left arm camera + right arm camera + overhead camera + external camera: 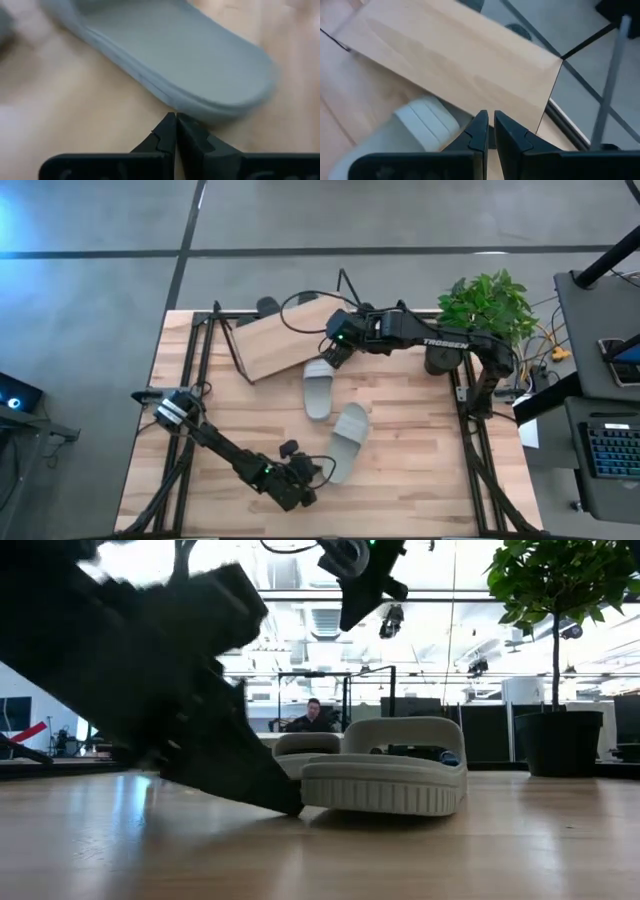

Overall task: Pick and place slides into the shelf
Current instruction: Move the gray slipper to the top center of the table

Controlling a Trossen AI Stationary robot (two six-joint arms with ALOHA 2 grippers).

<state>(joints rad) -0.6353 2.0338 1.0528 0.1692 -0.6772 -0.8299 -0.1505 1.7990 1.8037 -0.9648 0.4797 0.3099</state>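
The left gripper [305,485], jaws pressed together and holding nothing, sat low at the near edge of the bench [420,480]. Just ahead of its tips lay a light grey slide [165,55], the heel edge almost touching them, its long axis running away from the jaws toward the bench's middle. The left arm looked the nearer one for this slide. The right gripper [333,352], jaws nearly closed and empty, hung above the far light grey slide [319,388], whose toe end lay just under and ahead of its tips, beside the shelf [280,340]. That shelf stood angled at the back of the bench. Two light grey slides lay on the bench, and three dark shapes, perhaps slides, showed behind the shelf.
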